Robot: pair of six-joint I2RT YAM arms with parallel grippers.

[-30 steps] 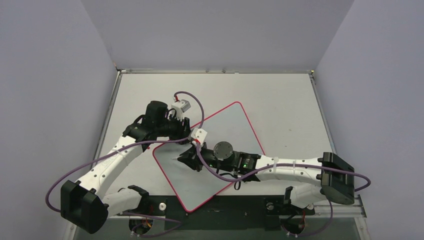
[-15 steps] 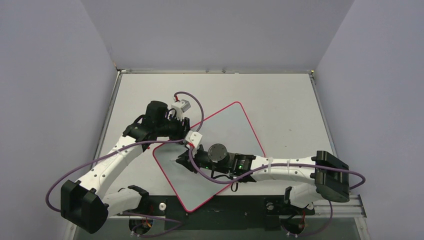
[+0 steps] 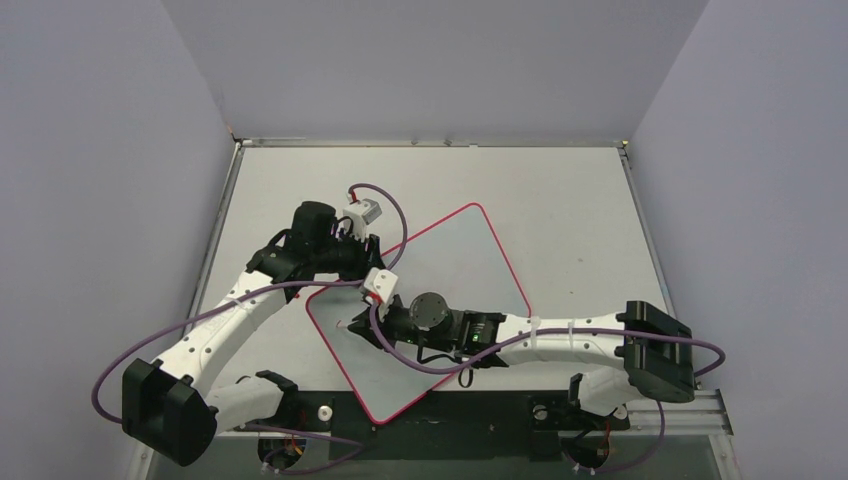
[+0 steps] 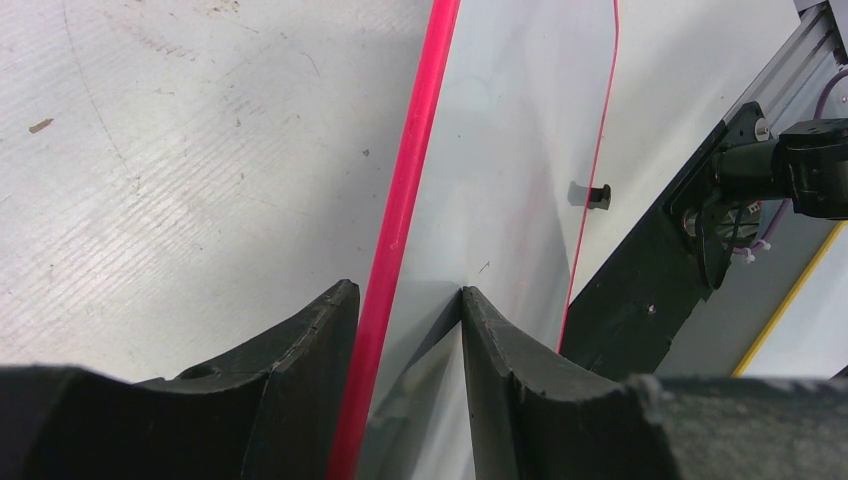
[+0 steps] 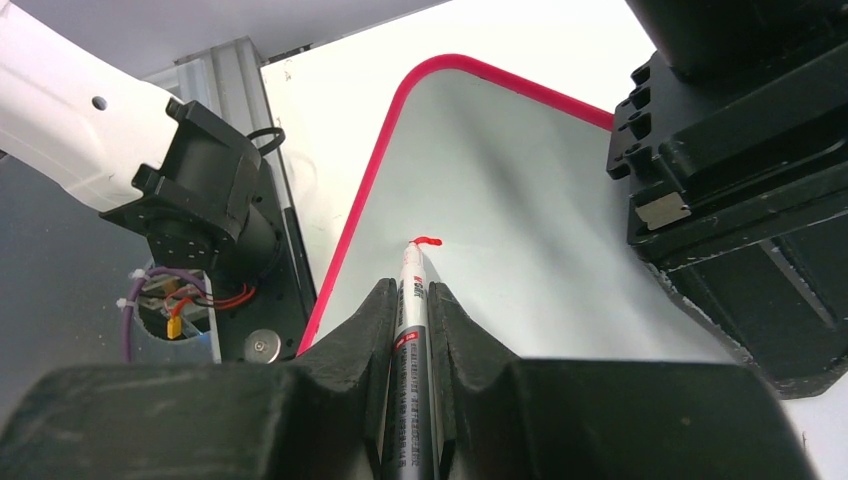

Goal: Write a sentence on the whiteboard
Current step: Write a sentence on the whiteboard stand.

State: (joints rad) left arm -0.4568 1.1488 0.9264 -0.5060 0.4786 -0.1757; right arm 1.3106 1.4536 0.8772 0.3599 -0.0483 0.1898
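Note:
The whiteboard point(image 3: 450, 260) is held skewed above the table, glossy white with a thin red frame. My right gripper point(image 3: 362, 325) is shut on a grey marker point(image 5: 412, 330), low over the board's near-left part. The marker's tip rests on the board point(image 5: 520, 180) beside a short red mark point(image 5: 428, 240), the only bit of the sentence that shows. My left gripper point(image 3: 368, 262) is closed on the board's far-left edge. Its fingers point(image 4: 300, 350) straddle the red frame point(image 4: 410, 200), one on the table side and one on the board point(image 4: 510, 150).
A small black clip point(image 4: 597, 196) sits on the board's long near edge. The black base plate and arm mounts point(image 3: 450, 415) run along the table's near edge. The left arm's wrist point(image 5: 730, 150) hangs close on the right of the marker. Grey tabletop point(image 3: 570, 200) lies beyond the board.
My right arm has slid the marker leftward across the board, toward its left edge. The left gripper has stayed put on the frame.

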